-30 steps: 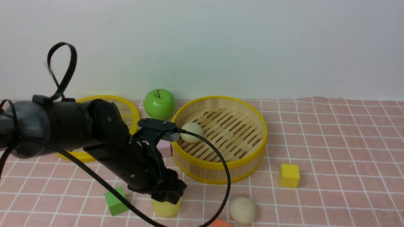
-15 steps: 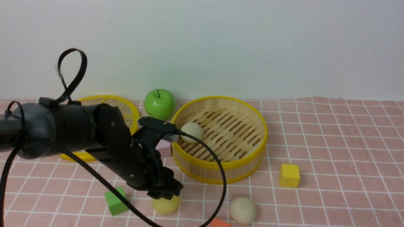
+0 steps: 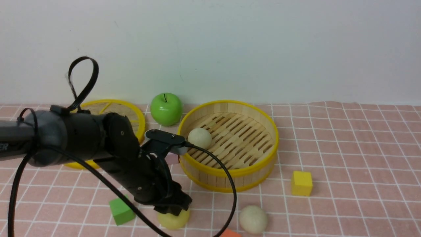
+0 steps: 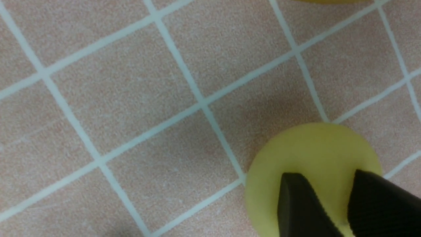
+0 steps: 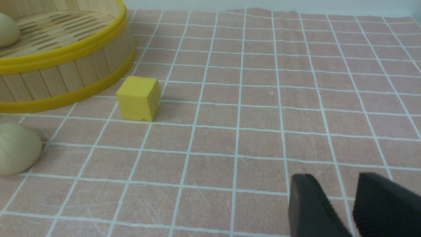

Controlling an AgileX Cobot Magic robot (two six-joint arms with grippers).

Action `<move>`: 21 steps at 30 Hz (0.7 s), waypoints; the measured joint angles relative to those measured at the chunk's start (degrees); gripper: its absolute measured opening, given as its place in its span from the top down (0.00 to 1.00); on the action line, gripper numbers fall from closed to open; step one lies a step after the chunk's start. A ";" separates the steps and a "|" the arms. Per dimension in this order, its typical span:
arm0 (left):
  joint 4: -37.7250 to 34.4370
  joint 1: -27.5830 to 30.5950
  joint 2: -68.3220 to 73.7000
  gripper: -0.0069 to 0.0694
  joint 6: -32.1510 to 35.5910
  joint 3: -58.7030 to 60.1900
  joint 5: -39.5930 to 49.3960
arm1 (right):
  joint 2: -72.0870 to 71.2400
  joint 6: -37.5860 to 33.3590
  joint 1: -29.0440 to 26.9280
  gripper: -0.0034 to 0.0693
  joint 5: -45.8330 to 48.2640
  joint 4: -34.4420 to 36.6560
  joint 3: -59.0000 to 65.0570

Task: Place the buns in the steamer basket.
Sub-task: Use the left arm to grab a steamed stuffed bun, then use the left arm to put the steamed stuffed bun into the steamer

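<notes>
A pale yellow bun lies on the pink checked cloth in front of the steamer basket. My left gripper comes down on it from above, and its two black fingers pinch the bun's top, which fills the gap between them. One off-white bun sits inside the basket near its left wall. Another off-white bun rests on the cloth near the front edge. My right gripper hovers open over bare cloth and is out of the front view.
A green apple and a flat yellow-rimmed lid stand at the back left by the wall. A green cube, a yellow cube and an orange cube lie around the basket. My left arm's cable loops beside the basket.
My left arm has shifted slightly and its fingers have narrowed onto the yellow bun, which stays on the cloth. Nothing else has moved.
</notes>
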 joint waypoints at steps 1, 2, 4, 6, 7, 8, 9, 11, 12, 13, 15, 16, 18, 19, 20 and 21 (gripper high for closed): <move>0.00 0.00 0.00 0.66 0.00 0.00 0.05 | 0.00 0.00 0.00 0.62 0.00 0.00 0.00; 0.00 0.00 0.00 0.67 0.00 0.00 0.06 | 0.00 0.00 0.00 0.62 0.00 0.00 0.00; 0.13 0.00 0.00 0.80 0.00 -0.05 0.23 | 0.00 0.00 0.00 0.62 0.00 0.00 0.00; 0.83 0.00 0.00 0.89 0.00 -0.19 0.42 | 0.00 0.00 0.00 0.62 0.00 0.00 0.00; 1.56 0.00 0.00 0.92 0.00 -0.61 0.90 | 0.00 0.00 0.00 0.62 0.00 0.00 0.00; 1.78 0.00 -0.13 0.92 -0.09 -0.79 1.07 | 0.00 0.00 0.00 0.62 0.00 0.00 0.00; 2.05 0.00 -0.52 0.92 -0.61 -1.25 2.01 | 0.00 0.00 0.00 0.62 0.00 0.00 0.00; 2.11 0.00 -1.51 0.92 -1.75 -2.16 4.08 | 0.00 0.00 0.00 0.62 0.00 0.00 0.00; 2.05 0.00 -2.42 0.92 -2.18 -2.90 5.46 | 0.00 0.00 0.00 0.62 0.00 0.00 0.00; 1.66 0.00 -3.50 0.92 -2.33 -3.81 6.73 | 0.00 0.00 0.00 0.62 0.00 0.00 0.00; -0.06 0.00 -5.95 0.92 -2.02 -5.99 8.43 | 0.00 0.00 0.00 0.62 0.00 0.00 0.00; -1.30 0.00 -6.93 0.92 -1.29 -7.23 8.99 | 0.00 0.00 0.00 0.62 0.00 0.00 0.00; -3.66 -0.52 -7.81 0.92 0.81 -9.58 9.43 | 0.00 0.00 0.00 0.62 0.00 0.00 0.00; -4.61 -1.07 -7.80 0.92 2.17 -10.90 9.36 | 0.00 0.00 0.00 0.62 0.00 0.00 0.00; -4.61 -1.20 -7.80 0.92 2.41 -11.15 9.30 | 0.00 0.00 0.00 0.62 0.00 0.00 0.00; -5.45 -2.17 -7.15 0.92 4.10 -12.84 8.83 | 0.00 0.00 0.00 0.62 0.00 0.00 0.00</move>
